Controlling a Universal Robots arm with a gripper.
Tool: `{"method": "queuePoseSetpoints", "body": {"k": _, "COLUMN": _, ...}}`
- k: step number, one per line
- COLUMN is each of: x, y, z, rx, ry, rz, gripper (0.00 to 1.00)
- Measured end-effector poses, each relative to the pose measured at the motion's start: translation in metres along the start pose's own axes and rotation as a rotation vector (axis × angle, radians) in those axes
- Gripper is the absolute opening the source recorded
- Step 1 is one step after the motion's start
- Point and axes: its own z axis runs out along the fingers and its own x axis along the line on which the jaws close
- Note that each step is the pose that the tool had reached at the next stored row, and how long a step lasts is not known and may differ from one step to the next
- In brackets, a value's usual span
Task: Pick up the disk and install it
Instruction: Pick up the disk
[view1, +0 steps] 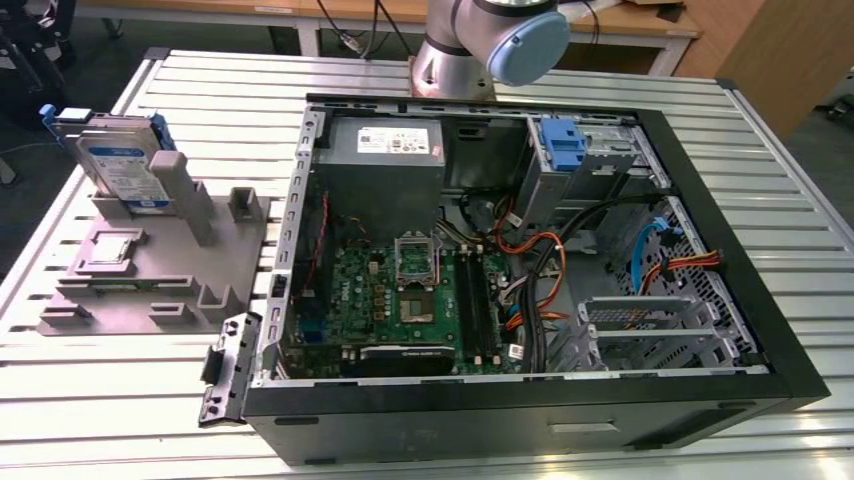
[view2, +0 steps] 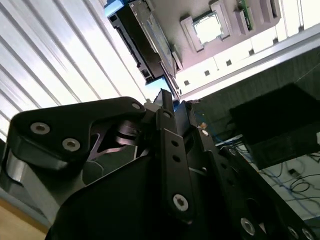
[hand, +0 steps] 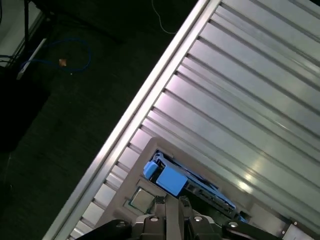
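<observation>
Black fingers of the gripper (hand: 177, 201) sit drawn close together with nothing between them, poised over the disk (view1: 118, 165), which stands on edge in its blue carrier in a grey stand (view1: 160, 270) on the ribbed metal tabletop (view1: 120, 400), at the exterior view's left of the open computer case (view1: 467, 425).

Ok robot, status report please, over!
Gripper above the disk, apart. Disk upright in grey holder, outside the computer case. Nothing seen between them.

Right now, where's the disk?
At the exterior view's left, the disk stands on edge in the grey holder, beside the open computer case.
</observation>
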Motion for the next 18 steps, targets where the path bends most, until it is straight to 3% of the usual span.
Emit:
{"method": "queuePoseSetpoints", "body": {"k": 8, "x": 0.0, "y": 0.0, "z": 0.001, "rx": 0.0007, "ry": 0.0059, "rz": -0.144, "gripper": 0.25}}
{"method": "queuePoseSetpoints", "body": {"k": 11, "x": 0.0, "y": 0.0, "z": 0.0014, "rx": 0.001, "ry": 0.008, "rz": -0.197, "gripper": 0.31}}
{"method": "queuePoseSetpoints", "body": {"k": 12, "x": 0.0, "y": -0.0001, "z": 0.0015, "rx": 0.0011, "ry": 0.0086, "rz": -0.215, "gripper": 0.38}}
{"method": "queuePoseSetpoints", "body": {"k": 18, "x": 0.0, "y": -0.0001, "z": 0.0026, "rx": 0.0017, "ry": 0.013, "rz": -0.323, "gripper": 0.38}}
